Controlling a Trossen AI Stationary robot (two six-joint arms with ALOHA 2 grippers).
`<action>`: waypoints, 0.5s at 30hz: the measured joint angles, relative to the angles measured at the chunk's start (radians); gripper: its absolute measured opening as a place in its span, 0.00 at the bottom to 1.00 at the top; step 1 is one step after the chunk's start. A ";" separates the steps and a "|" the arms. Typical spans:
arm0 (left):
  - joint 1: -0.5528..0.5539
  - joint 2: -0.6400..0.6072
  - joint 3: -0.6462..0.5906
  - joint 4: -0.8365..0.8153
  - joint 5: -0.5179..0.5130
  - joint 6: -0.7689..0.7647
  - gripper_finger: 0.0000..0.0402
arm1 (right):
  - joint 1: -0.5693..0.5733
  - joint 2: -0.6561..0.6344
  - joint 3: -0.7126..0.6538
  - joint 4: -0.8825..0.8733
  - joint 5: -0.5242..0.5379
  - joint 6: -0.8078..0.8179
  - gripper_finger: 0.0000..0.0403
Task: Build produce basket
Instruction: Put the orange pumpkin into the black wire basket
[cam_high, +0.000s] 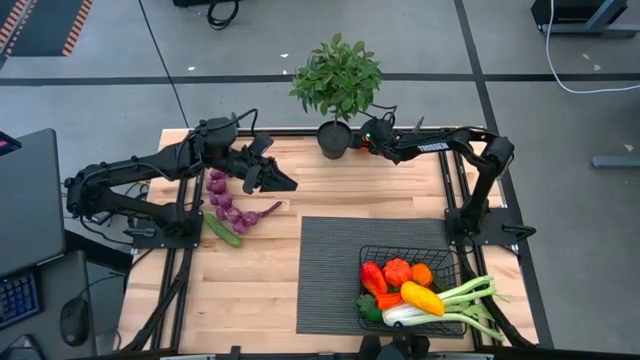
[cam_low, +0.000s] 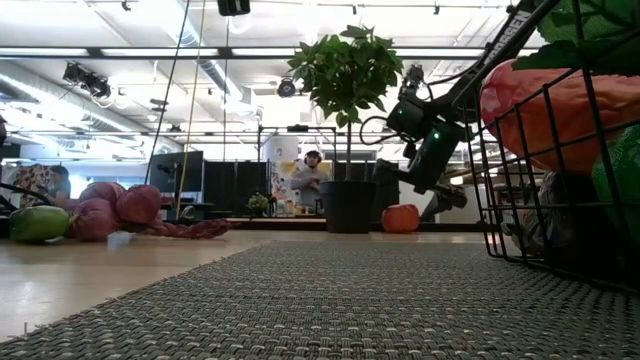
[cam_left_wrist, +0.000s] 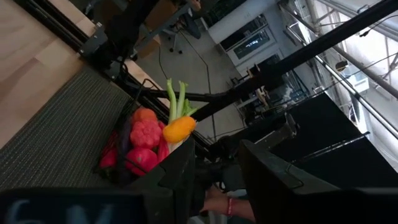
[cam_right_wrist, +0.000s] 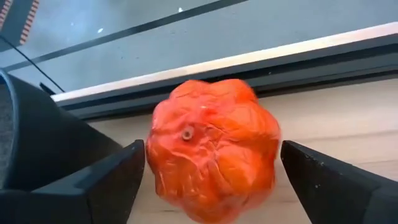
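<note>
The black wire basket (cam_high: 372, 254) stands on the dark ribbed mat at the table's near right. It holds red, orange and yellow produce and a leek (cam_high: 470, 300). My right gripper (cam_high: 360, 140) reaches to the far edge beside the plant pot. It is open, and in the right wrist view its fingers stand on either side of an orange ribbed fruit (cam_right_wrist: 211, 158), which rests on the wood (cam_low: 400, 218). My left gripper (cam_high: 283, 182) hovers open and empty near the purple produce (cam_high: 232, 208) and a green cucumber (cam_high: 223, 231), which lie on the table's left.
A potted green plant (cam_high: 335, 95) stands at the far edge, right beside my right gripper. The ribbed mat (cam_high: 340, 270) covers the near middle of the table. Bare wood lies between the purple produce and the mat. In the low view a person shows far behind (cam_low: 312, 178).
</note>
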 joint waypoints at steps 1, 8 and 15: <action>0.000 0.000 0.000 -0.001 0.000 0.000 0.33 | -0.001 0.000 0.000 -0.001 -0.005 0.000 0.93; 0.000 0.000 0.000 -0.001 0.000 0.002 0.33 | -0.002 -0.001 0.000 -0.016 -0.030 0.003 0.79; 0.000 0.000 0.000 -0.002 0.000 0.003 0.33 | -0.002 -0.001 0.000 -0.018 -0.053 0.010 0.66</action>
